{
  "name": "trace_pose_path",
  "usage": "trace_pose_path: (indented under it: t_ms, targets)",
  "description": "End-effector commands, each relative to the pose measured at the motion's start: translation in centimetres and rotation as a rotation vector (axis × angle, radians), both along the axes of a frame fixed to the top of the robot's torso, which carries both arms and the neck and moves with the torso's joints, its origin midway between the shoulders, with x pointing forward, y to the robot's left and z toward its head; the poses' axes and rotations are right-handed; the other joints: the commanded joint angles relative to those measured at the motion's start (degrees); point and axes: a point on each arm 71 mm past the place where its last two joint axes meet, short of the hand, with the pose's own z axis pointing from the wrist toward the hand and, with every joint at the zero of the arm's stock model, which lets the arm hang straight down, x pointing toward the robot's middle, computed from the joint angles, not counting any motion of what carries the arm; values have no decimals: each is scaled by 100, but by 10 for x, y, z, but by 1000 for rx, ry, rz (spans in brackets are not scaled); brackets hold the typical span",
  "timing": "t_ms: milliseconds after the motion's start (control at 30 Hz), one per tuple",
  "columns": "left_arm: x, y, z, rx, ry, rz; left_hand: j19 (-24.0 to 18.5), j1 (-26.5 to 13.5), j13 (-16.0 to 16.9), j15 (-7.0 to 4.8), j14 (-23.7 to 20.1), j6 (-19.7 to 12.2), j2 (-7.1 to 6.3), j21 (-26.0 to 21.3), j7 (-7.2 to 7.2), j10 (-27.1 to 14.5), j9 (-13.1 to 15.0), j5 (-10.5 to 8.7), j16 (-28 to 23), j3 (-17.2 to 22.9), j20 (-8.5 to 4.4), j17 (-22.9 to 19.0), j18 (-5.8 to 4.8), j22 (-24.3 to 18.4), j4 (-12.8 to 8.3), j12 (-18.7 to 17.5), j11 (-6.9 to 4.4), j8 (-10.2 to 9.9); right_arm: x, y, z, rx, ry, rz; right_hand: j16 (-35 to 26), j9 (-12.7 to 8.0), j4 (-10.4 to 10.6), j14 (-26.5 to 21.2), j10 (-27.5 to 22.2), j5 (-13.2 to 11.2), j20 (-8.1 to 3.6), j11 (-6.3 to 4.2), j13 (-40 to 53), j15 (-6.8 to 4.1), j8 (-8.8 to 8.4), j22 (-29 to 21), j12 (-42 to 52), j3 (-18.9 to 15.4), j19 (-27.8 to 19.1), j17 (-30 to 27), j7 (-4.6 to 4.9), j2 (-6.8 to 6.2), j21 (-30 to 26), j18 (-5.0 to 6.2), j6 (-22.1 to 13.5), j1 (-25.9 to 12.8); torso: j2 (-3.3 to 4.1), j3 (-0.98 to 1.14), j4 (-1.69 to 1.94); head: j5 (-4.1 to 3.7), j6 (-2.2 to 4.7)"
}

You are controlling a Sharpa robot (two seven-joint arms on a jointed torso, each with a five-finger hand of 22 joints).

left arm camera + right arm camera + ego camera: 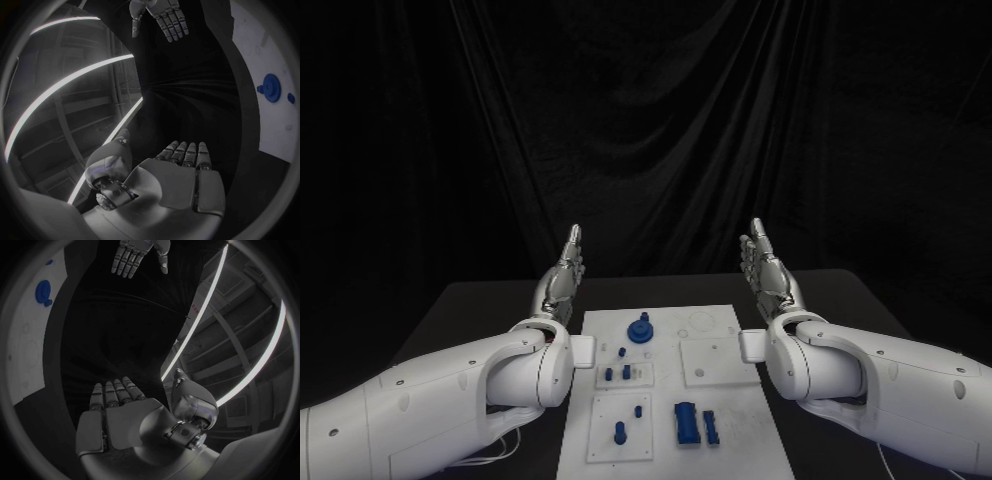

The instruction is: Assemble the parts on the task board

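Left hand (561, 278) and right hand (769, 272) raised flat, released, holding nothing, either side of the board (733, 440) | round part (640, 330) at far end, pegs (625, 373) mid-board, blocks (692, 423) near end | how much is assembled: cannot tell.

- Left hand (563, 275) and right hand (767, 268) raised, fingers straight, flanking the task board (733, 430).
- Blue parts (640, 330) sit on the board, untouched.
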Motion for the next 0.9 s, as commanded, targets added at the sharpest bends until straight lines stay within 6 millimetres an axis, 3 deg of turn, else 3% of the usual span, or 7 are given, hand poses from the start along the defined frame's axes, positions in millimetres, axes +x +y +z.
trace_pose_path:
  t_ms: [33, 100, 133, 300, 400, 500, 900]
  targets:
    - [0, 1, 0, 5, 10, 32, -3, -489, -6, -40, 18, -82, -42, -35, 0, -4, -8, -551, -21, 20, -41, -6, -74, -9, -77, -56, -24, -28, 0, -1, 0, 2, -5, -17, -66, -33, -76, -142, -115, -459, -102, 5, -34, -11, -93, -55, -484, -2, -13, -7, 2, -6, -36, -42, -197, -404, 0, 2, -5, -3, 0]
    - [0, 1, 0, 5, 10, 32, -3, -568, -6, -40, 18, -82, -42, -35, 0, -4, -8, -551, -21, 20, -41, -6, -74, -9, -77, -56, -24, -28, 0, -1, 0, 2, -5, -17, -66, -33, -76, -142, -115, -459, -102, 5, -34, -11, -93, -55, -484, -2, -13, -7, 2, -6, -36, -42, -227, -476, 0, 2, -5, -3, 0]
    - [0, 1, 0, 5, 10, 32, -3, -606, -6, -40, 18, -82, -42, -35, 0, -4, -8, -551, -21, 20, -41, -6, -74, -9, -77, -56, -24, -28, 0, -1, 0, 2, -5, -17, -66, -33, -76, -142, -115, -459, -102, 5, -34, -11, -93, -55, -484, -2, -13, -7, 2, -6, -36, -42, -629, -493, 0, 2, -5, -3, 0]
    - [0, 1, 0, 5, 10, 32, -3, -782, -6, -40, 18, -82, -42, -35, 0, -4, -8, -551, -21, 20, -41, -6, -74, -9, -77, -56, -24, -28, 0, -1, 0, 2, -5, -17, -66, -33, -76, -142, -115, -459, -102, 5, -34, -11, -93, -55, -484, -2, -13, -7, 2, -6, -36, -42, -629, -638, 0, 2, -5, -3, 0]
    - [0, 1, 0, 5, 10, 32, -3, -848, -6, -40, 18, -82, -42, -35, 0, -4, -8, -551, -21, 20, -41, -6, -74, -9, -77, -56, -24, -28, 0, -1, 0, 2, -5, -17, -66, -33, -76, -142, -115, -459, -102, 5, -34, -11, -93, -55, -484, -2, -13, -7, 2, -6, -36, -42, -629, -1265, 0, 2, -5, -3, 0]
    - [0, 1, 0, 5, 10, 32, -3, -1524, -6, -40, 18, -82, -42, -35, 0, -4, -8, -551, -21, 20, -41, -6, -74, -9, -77, -56, -24, -28, 0, -1, 0, 2, -5, -17, -66, -33, -76, -142, -115, -459, -102, 5, -34, -11, -93, -55, -484, -2, -13, -7, 2, -6, -36, -42, -629, -1265, 0, 2, -5, -3, 0]
    - [0, 1, 0, 5, 10, 32, -3, -1524, -6, -40, 18, -82, -42, -35, 0, -4, -8, -551, -21, 20, -41, -6, -74, -9, -77, -56, -24, -28, 0, -1, 0, 2, -5, -17, -66, -33, -76, -142, -115, -459, -102, 5, -34, -11, -93, -55, -484, -2, -13, -7, 2, -6, -36, -42, -629, -1265, 0, 2, -5, -3, 0]
